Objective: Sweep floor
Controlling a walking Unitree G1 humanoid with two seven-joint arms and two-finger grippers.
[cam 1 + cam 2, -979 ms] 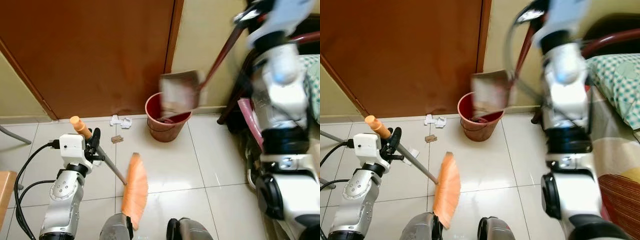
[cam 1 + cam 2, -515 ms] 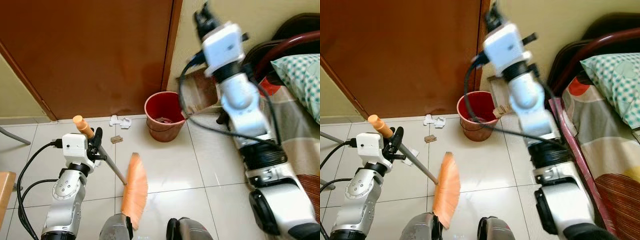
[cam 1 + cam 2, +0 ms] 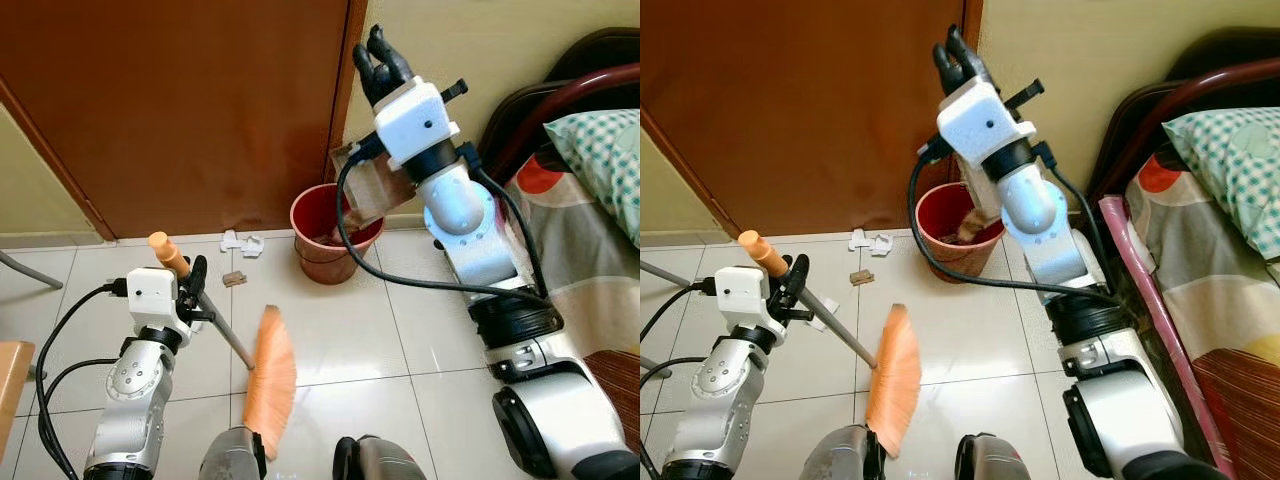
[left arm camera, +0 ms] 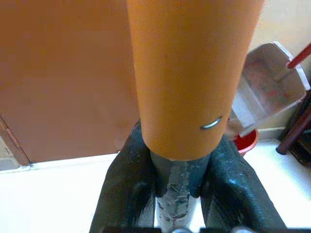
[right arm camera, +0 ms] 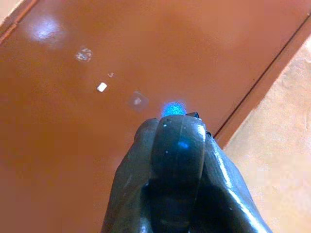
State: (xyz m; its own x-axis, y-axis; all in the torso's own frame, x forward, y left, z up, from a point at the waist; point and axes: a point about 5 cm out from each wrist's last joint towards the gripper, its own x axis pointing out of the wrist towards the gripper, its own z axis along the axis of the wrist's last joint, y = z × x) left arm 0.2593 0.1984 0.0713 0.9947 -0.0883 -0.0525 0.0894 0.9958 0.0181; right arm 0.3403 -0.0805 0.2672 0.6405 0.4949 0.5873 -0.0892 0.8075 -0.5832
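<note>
From the left eye, the left pincer grips the grey shaft of the broom just below its orange cap, the orange bristles resting on the tiled floor near the robot's feet. The right pincer is raised high before the brown door, and the dustpan hangs tilted beneath that arm, over the red bucket; white paper scraps lie beside the bucket. Half a second ago the arm was blurred and the dustpan sat further right, beyond the bucket — now it hangs over the rim. The right eye repeats the scene, with a bed alongside. In the left wrist view the fingers pinch the shaft on both sides. In the right wrist view the fingers are closed together — pointing at the door.
</note>
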